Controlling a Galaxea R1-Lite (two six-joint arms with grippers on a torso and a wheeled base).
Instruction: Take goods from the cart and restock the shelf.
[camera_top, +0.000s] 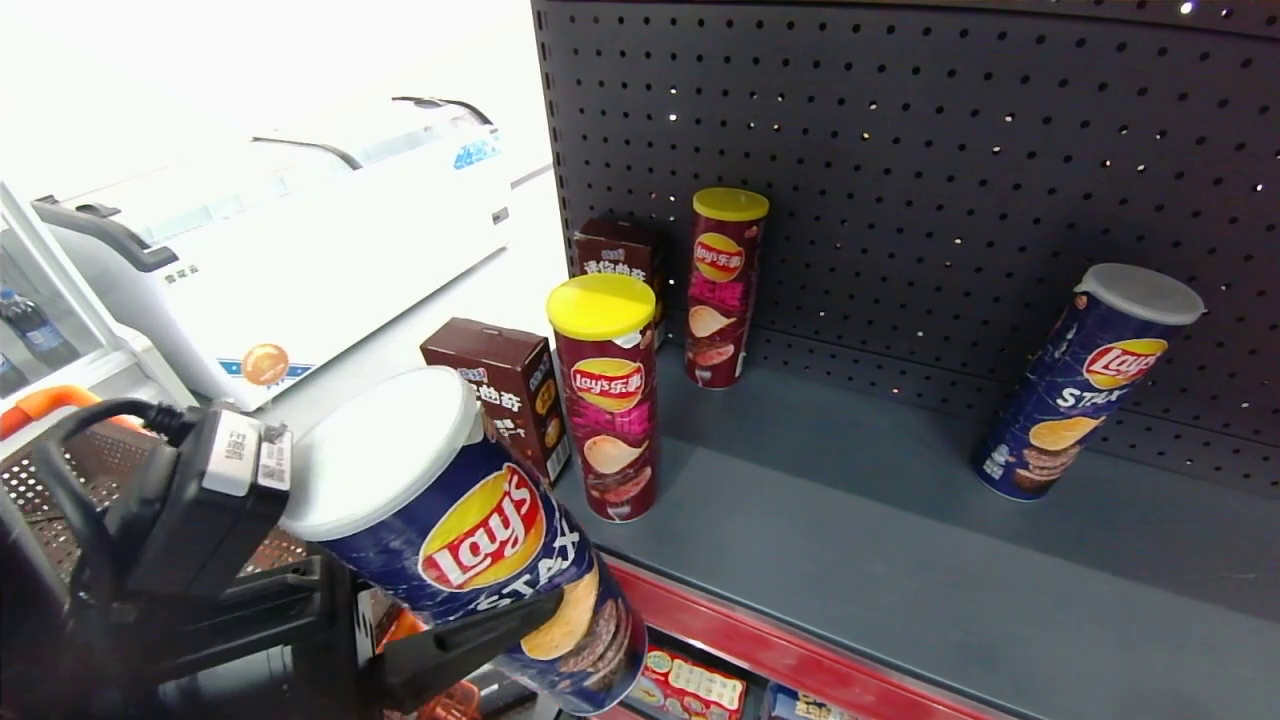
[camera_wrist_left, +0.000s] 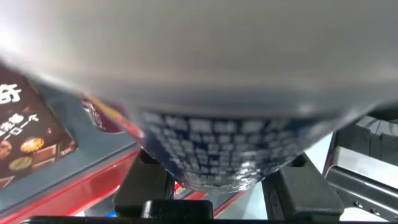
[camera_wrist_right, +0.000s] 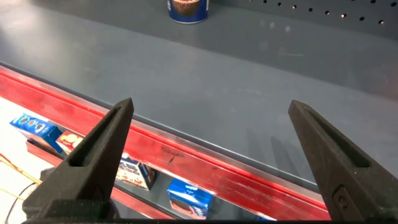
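The blue can (camera_top: 470, 530), a glossy cylinder with a white plastic lid, tilts in the left gripper (camera_top: 430, 620). Its black fingers (camera_top: 460, 640) clamp the lower body, just off the front-left corner of the shelf (camera_top: 850, 530). Two maroon cans (camera_top: 605, 400) with yellow lids stand upright beside brown boxes (camera_top: 505, 390). A far can (camera_top: 1080, 385) stands in front of the pegboard (camera_top: 950, 150), with bare matte grey shelf between. The right gripper (camera_wrist_right: 217, 162) hangs over the red lip (camera_wrist_right: 186, 149), fingers wide.

We are in a shop: a pegboard-backed shelf (camera_top: 850, 530) holds crisp cans (camera_top: 605, 395), with a chest freezer (camera_top: 300, 240) beside it.
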